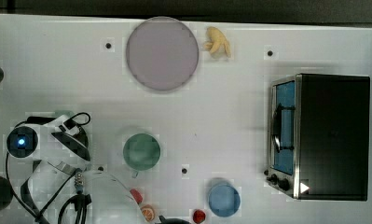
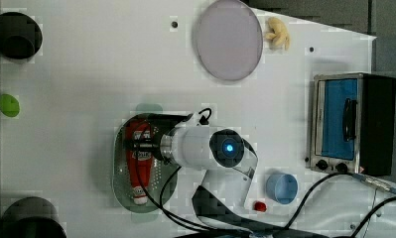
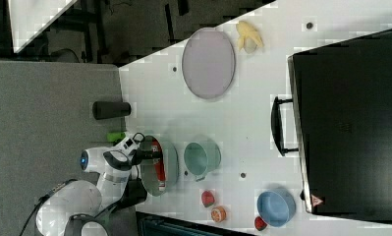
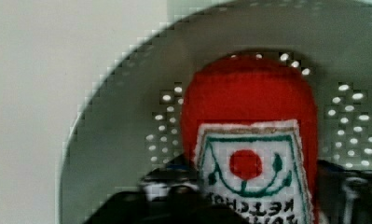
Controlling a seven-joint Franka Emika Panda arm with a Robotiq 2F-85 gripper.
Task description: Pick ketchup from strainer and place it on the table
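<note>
Ketchup [image 2: 140,166] lies lengthwise in the strainer [image 2: 120,171], white cap toward the left view's bottom, red base toward its top. In the wrist view I see the ketchup [image 4: 249,102] close up, label facing the camera, resting on the strainer's [image 4: 127,140] perforated floor. In the right view the ketchup [image 3: 157,164] sits in the same basin [image 3: 170,167].

Gripper [image 2: 141,145] is down over the bottle's upper half in the left view, dark fingers straddling it at the label. Jaws stand at a middling width, about the bottle's breadth. I cannot tell whether the pads are pressing the bottle; it lies flat in the basin.

Strainer sits on the table [image 2: 86,74] near the left view's lower left. In the top view I note the dark-green cup [image 1: 141,151] beside the arm, the blue cup [image 1: 223,199] further to the top view's right, the grey-lilac plate [image 1: 162,53] well apart, and the toaster oven [image 1: 321,135] at the top view's right edge.
</note>
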